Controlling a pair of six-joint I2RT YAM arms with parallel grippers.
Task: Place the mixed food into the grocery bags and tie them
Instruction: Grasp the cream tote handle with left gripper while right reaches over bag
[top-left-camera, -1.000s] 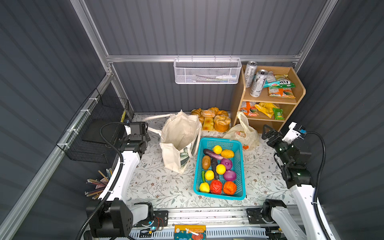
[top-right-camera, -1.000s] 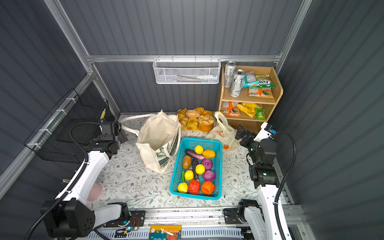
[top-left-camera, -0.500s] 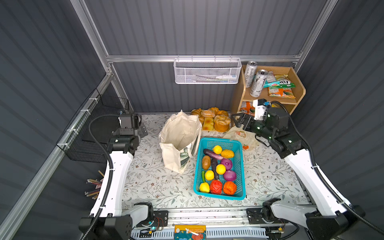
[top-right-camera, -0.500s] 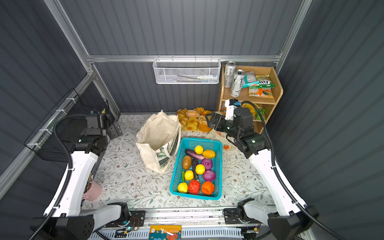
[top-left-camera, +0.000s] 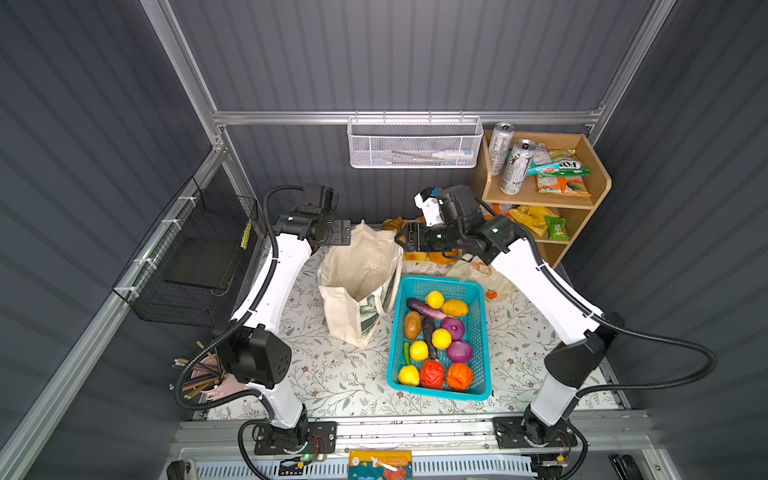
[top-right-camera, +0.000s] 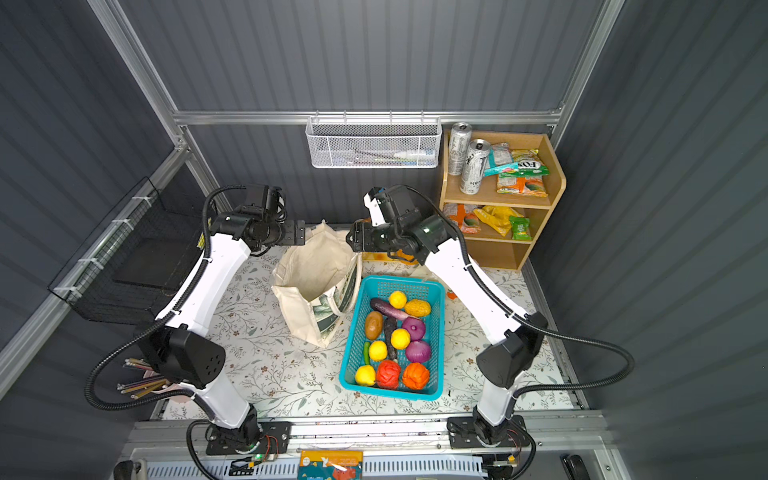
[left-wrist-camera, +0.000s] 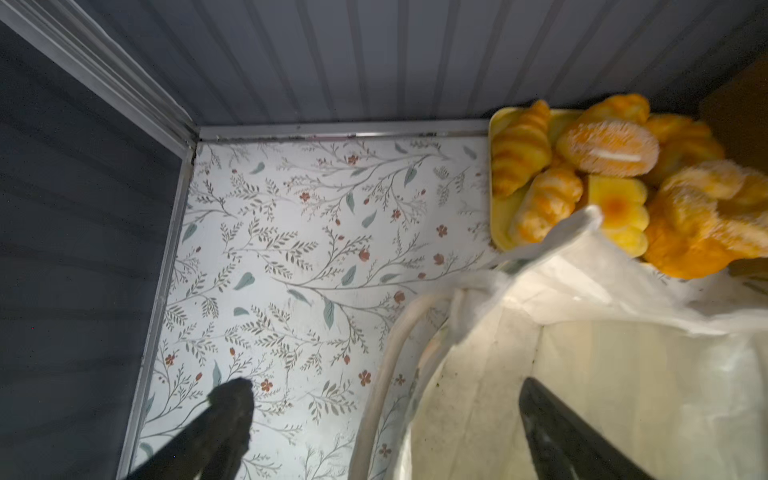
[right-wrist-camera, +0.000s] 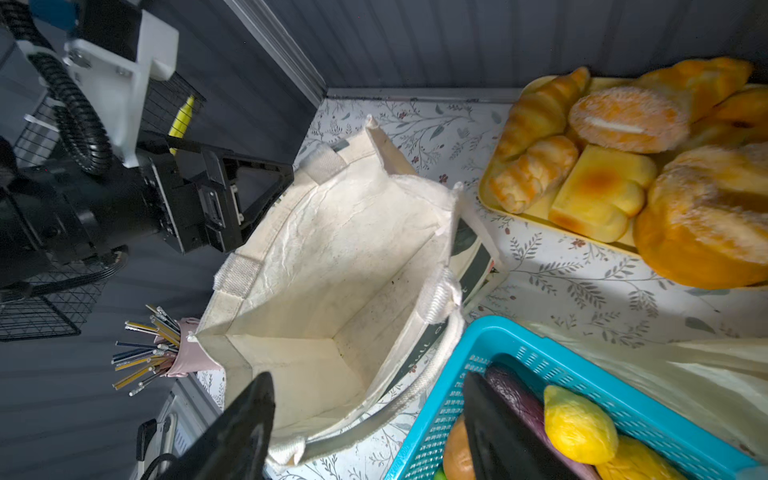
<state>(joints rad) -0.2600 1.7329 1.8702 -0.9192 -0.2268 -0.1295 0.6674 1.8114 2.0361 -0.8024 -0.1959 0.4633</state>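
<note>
canvas tote (top-left-camera: 357, 274): upright, mouth up, long axis crosswise between both grippers | turquoise basket (top-left-camera: 436, 286): under right outer finger, just beside tote | left gripper (left-wrist-camera: 382, 390): fingers wide, empty, straddling tote rim and handle, bare table (left-wrist-camera: 291, 249) beyond outer finger | right gripper (right-wrist-camera: 370, 395): fingers parted around opposite rim, nothing clamped, contact unclear

Floral-print table (top-left-camera: 340, 374): canvas tote (top-left-camera: 357, 282) stands mid-table, turquoise basket (top-left-camera: 484, 332) just beside it. Bread tray (left-wrist-camera: 503, 220) at back edge, wooden shelf (top-left-camera: 582, 208) in back right corner.
</note>
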